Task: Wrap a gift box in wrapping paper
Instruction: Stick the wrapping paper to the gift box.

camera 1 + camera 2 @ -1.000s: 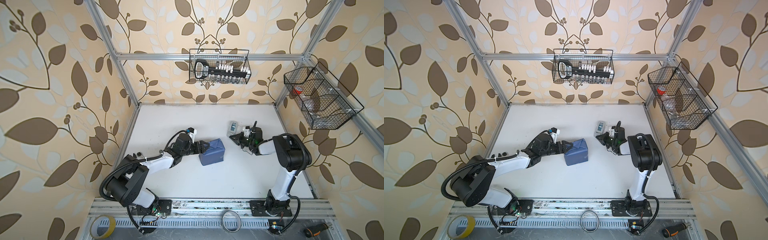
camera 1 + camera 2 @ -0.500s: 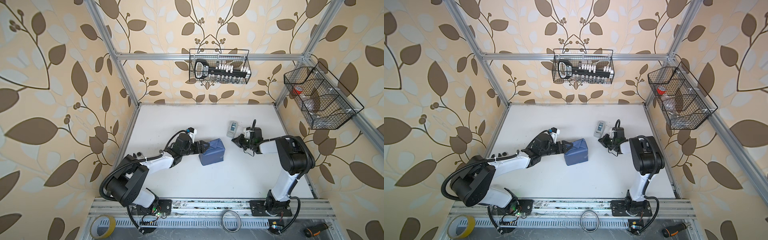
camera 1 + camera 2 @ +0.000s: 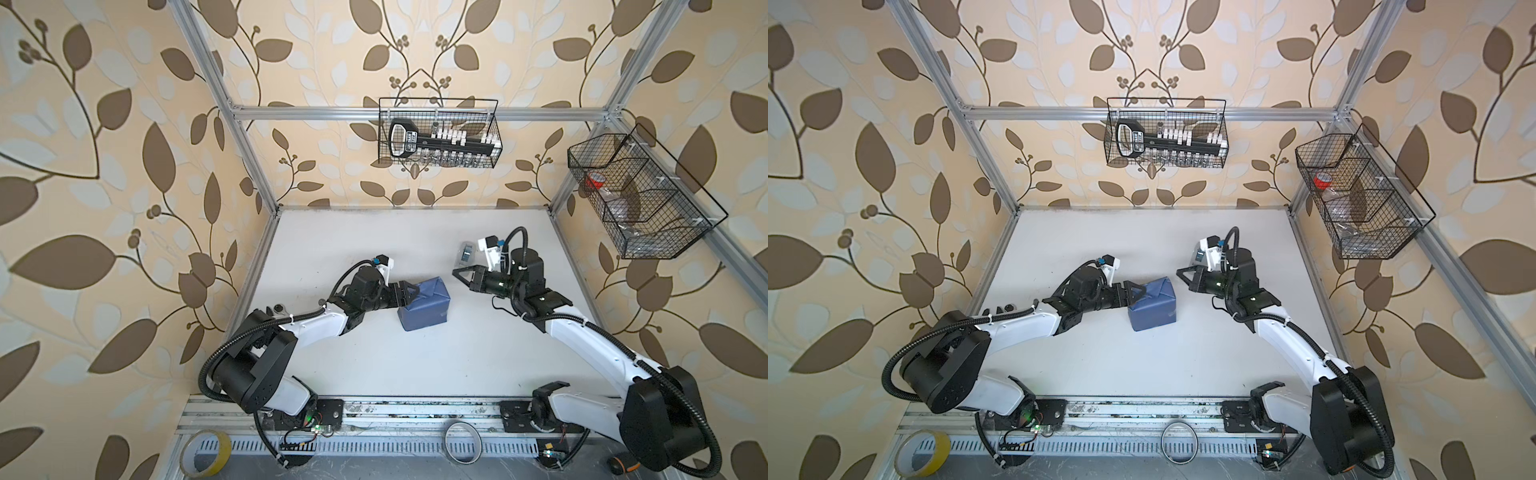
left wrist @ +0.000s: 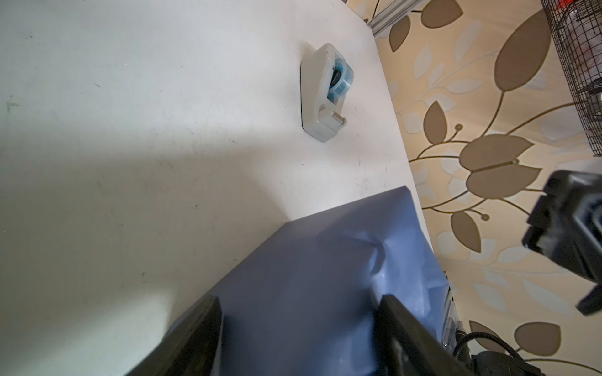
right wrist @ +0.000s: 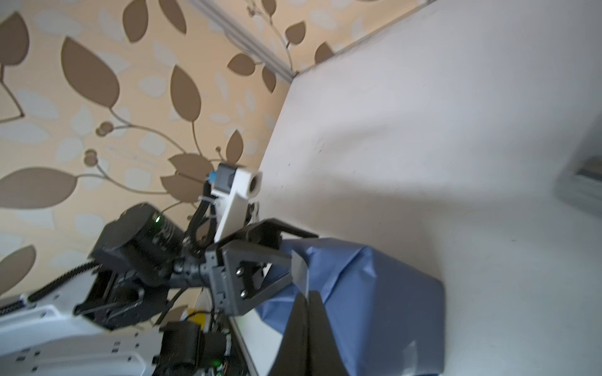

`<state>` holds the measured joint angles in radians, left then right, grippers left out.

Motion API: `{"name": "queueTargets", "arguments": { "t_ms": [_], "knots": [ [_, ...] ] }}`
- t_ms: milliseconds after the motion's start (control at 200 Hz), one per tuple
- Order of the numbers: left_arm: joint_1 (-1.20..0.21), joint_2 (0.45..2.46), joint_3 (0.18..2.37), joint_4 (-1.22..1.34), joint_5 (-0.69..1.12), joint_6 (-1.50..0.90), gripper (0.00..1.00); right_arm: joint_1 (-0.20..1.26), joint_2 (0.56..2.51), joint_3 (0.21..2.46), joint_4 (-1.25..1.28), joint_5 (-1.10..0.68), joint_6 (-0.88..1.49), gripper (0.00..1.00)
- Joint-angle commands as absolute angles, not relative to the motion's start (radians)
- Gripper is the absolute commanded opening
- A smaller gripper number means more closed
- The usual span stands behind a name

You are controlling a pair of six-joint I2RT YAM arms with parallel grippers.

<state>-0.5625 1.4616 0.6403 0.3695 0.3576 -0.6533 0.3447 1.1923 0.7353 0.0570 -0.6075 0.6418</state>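
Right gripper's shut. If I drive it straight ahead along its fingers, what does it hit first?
Most likely the wrapped gift box: the right wrist view shows the right gripper aimed at its creased end, right beside the left gripper clamping it. Depth is hard to judge.

On my feed, a grey-white tape dispenser [image 4: 325,94] loaded with blue tape sits on the white table [image 3: 374,365], toward the far right. A wire basket [image 3: 436,99] on the back wall holds a black tool [image 3: 409,141]. Another basket [image 3: 648,237] on the right wall has something red [image 3: 595,181] inside. At the near edge I see a yellow tape roll [image 3: 224,449] and a thin ring [image 3: 447,442].
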Motion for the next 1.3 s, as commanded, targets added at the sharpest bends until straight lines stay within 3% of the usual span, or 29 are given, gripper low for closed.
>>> {"name": "queueTargets", "arguments": {
  "t_ms": [0, 265, 1294],
  "knots": [
    [-0.570, 1.496, 0.614, 0.169, 0.313, -0.594, 0.77, 0.413, 1.221, 0.788, -0.089, -0.652, 0.588, 0.00],
    [-0.571, 1.502, 0.612, 0.174, 0.310, -0.594, 0.77, 0.475, 1.296, 0.860, -0.150, -0.650, 0.560, 0.00],
    [-0.570, 1.494, 0.609, 0.175, 0.308, -0.594, 0.77, 0.492, 1.424, 0.955, -0.259, -0.591, 0.481, 0.00]
  ]
}}
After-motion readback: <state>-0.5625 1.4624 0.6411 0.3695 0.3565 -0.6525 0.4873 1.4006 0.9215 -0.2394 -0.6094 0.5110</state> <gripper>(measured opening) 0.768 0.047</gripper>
